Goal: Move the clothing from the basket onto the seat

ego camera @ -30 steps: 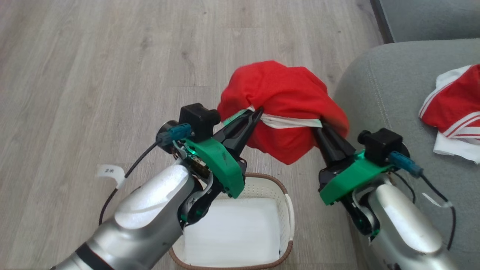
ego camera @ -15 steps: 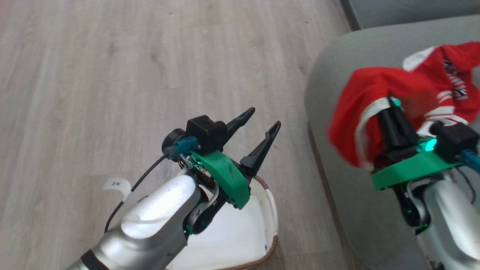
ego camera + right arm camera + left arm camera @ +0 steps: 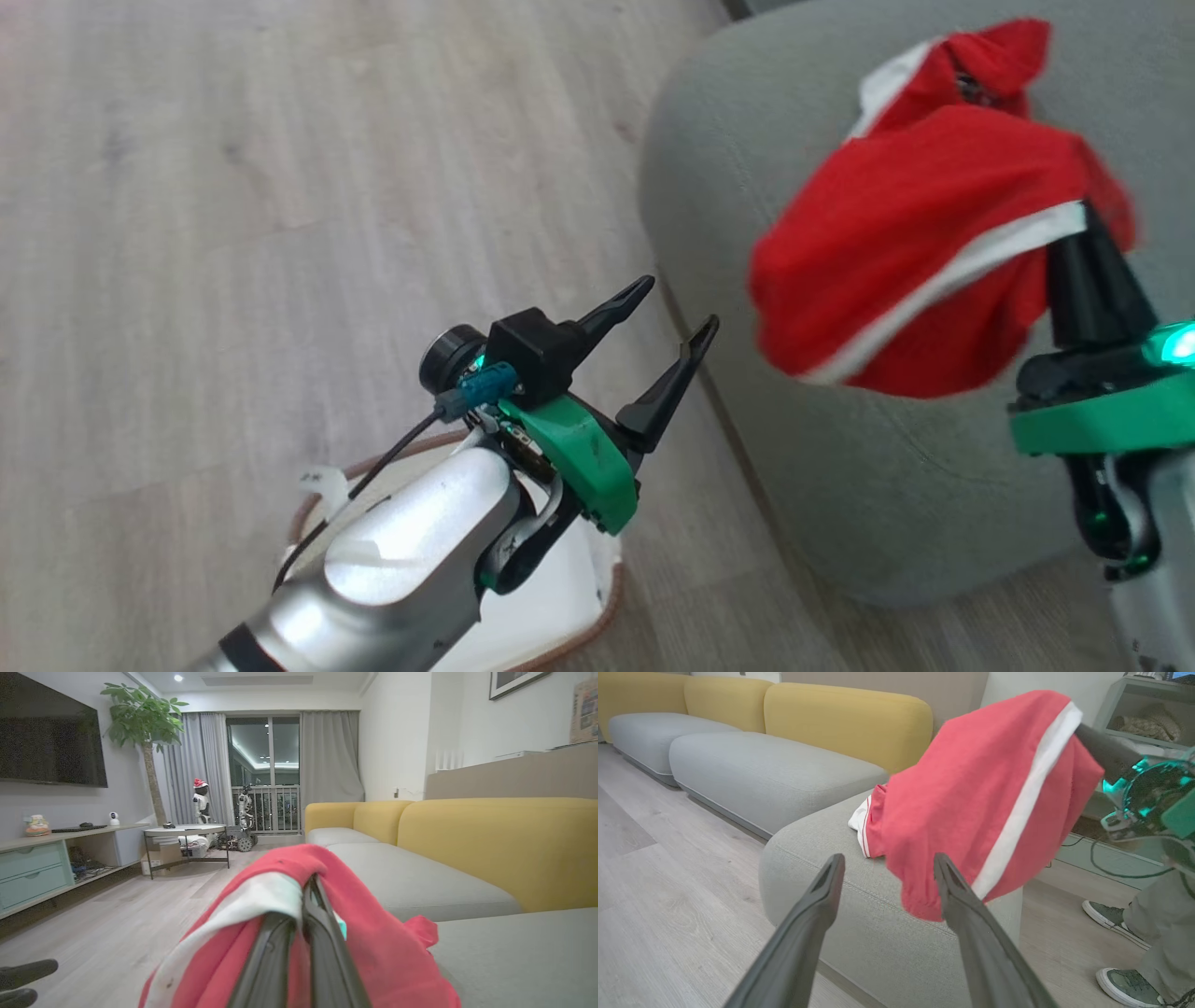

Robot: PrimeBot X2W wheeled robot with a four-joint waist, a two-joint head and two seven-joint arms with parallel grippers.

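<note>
Red shorts with a white stripe [image 3: 896, 243] hang over the near corner of the grey-green seat [image 3: 728, 168], with my right gripper [image 3: 1083, 219] shut on their waistband. The right wrist view has the shorts [image 3: 373, 933] draped over those closed fingers [image 3: 322, 933]. A second red garment with white trim [image 3: 971, 65] lies on the seat behind them. My left gripper [image 3: 681, 301] stands open and empty above the floor, left of the seat. The shorts are mostly above and to the right of its spread fingers in the left wrist view. The basket [image 3: 611, 607] is mostly hidden under my left forearm.
A person's shoes [image 3: 1106, 914] and trouser leg stand on the wooden floor past the seat's far side. More grey cushions with yellow backs [image 3: 850, 723] run beyond the seat. A round table [image 3: 187, 833] and a low cabinet [image 3: 32, 868] stand farther off.
My left gripper has opened and let go of the shorts. The right gripper has carried them rightward over the seat. The camera has turned right, so the basket slid to the lower left.
</note>
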